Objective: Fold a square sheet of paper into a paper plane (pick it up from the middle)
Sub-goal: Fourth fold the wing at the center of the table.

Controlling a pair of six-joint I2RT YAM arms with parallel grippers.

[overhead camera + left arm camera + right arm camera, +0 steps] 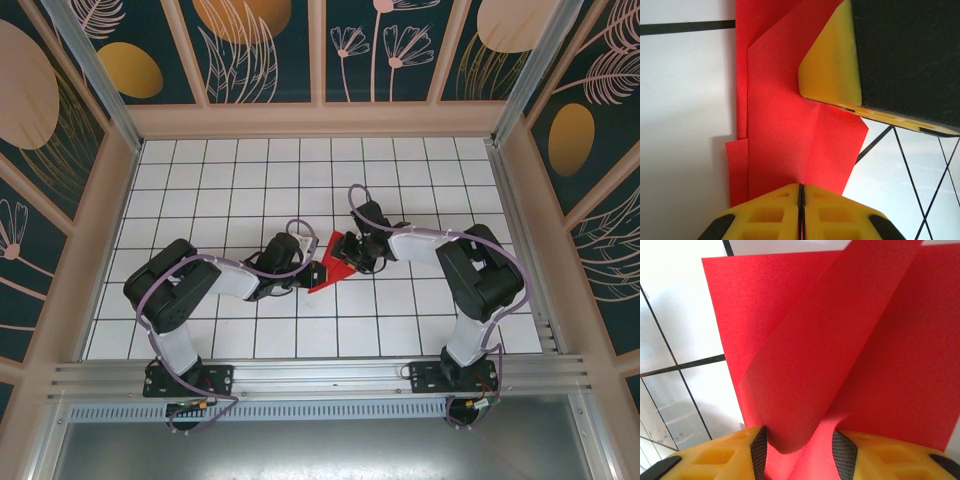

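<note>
Red paper (335, 265): it's in the middle of the table (250, 180), caught between my two claws, and from above it reads as a pointed wedge with its tip aimed at the near-left.
Paper up close, left wrist (785, 140): I see folded layers stacked on each other, with straight edges stepping down the left side and a crease running up the centre.
Paper up close, right wrist (865, 365): a flat red sheet lies behind, and one long flap sweeps diagonally across it from my fingers to the top right.
Left claw (317, 271): I'm reaching in from the left onto the wedge's near-left end.
Left claw grip (801, 187): my jaws are pressed together with just a thin red line between the yellow fingertips, so I'm pinching the paper's edge.
Right claw (352, 252): I'm coming in from the right onto the wide end of the wedge.
Right claw grip (799, 440): my jaws are partway apart, the curled base of the flap bulges down between them, and both dark pads sit against it, so I'm holding that fold loosely.
Right finger (835, 65): from the left wrist, its rounded yellow tip lies on the red surface, top right.
Lifted or flat: I cannot tell whether the paper touches the tiles.
</note>
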